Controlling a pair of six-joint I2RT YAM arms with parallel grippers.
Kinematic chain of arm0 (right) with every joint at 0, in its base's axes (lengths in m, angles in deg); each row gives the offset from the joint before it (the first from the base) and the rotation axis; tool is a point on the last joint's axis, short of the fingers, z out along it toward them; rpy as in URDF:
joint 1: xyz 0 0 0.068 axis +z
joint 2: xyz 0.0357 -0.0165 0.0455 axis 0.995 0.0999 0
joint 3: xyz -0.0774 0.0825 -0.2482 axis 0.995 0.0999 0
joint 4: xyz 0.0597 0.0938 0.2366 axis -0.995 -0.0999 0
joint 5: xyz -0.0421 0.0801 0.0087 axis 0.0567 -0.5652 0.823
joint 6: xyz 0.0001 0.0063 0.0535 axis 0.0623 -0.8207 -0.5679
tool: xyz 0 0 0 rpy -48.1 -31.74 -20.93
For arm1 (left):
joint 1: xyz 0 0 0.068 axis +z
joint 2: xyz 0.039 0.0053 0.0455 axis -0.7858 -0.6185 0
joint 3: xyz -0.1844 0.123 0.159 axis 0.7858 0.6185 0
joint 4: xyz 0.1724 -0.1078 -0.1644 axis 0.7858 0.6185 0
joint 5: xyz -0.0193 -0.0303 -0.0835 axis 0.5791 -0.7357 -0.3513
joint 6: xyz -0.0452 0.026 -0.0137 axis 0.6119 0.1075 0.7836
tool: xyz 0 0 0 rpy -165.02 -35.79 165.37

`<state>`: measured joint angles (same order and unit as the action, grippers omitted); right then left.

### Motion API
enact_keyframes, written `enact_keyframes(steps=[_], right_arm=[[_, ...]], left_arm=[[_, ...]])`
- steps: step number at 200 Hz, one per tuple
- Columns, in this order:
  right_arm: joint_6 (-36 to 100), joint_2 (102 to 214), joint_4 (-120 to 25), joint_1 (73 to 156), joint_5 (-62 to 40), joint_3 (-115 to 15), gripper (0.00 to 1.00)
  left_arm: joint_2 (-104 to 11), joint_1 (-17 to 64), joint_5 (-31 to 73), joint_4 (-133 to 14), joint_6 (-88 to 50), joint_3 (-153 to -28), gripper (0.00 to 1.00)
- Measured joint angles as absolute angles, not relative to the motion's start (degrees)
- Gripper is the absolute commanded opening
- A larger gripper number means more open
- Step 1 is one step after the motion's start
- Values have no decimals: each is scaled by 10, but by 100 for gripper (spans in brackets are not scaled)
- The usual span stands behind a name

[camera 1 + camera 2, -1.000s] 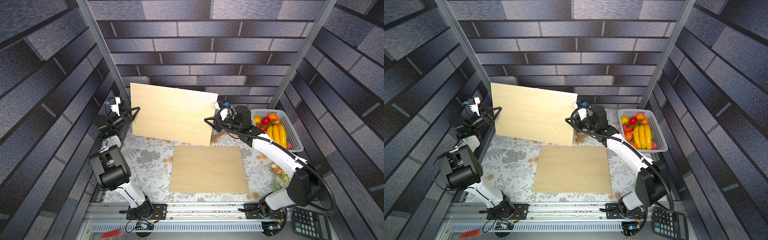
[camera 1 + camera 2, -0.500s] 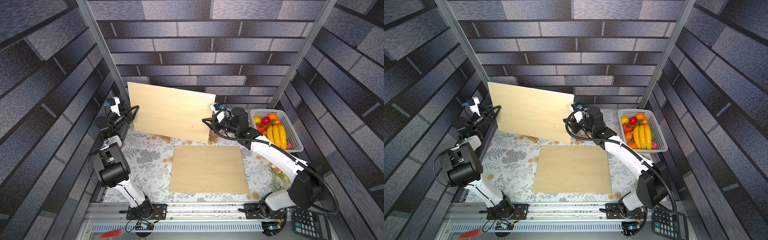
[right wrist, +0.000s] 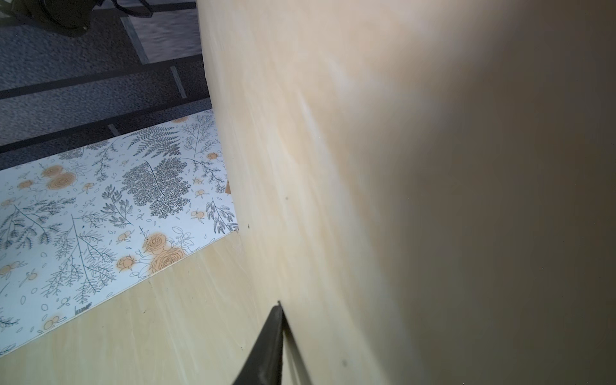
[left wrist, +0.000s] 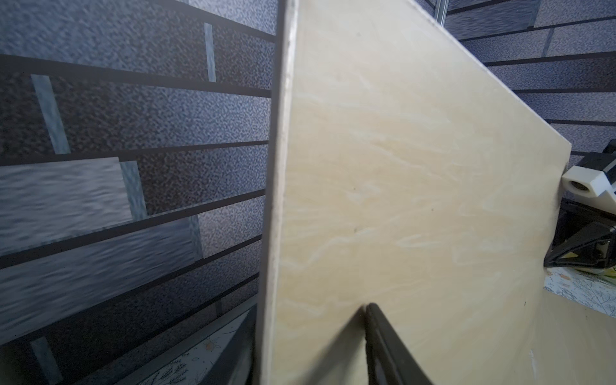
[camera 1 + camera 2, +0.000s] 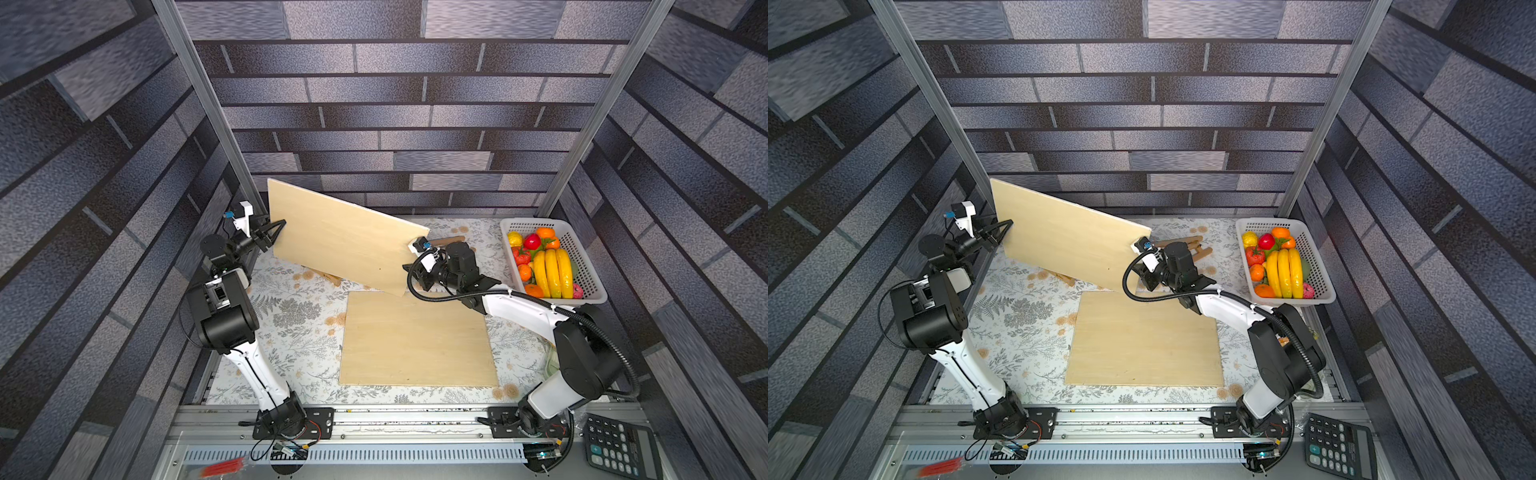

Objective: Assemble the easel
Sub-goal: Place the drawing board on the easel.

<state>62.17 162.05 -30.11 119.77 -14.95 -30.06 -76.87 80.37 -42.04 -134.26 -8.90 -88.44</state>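
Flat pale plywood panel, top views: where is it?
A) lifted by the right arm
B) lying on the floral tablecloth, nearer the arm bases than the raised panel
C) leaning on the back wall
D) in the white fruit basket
B: the flat pale plywood panel lies face up on the floral tablecloth, on the near side of the raised plywood panel.
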Motion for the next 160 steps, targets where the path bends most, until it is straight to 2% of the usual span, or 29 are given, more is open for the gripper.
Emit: enact_keyframes(steps=[160], right_arm=[[623,1665,-317,1240,-95,-330,0]], left_arm=[[-900,800,-442,-1359,-71,-1017,3]])
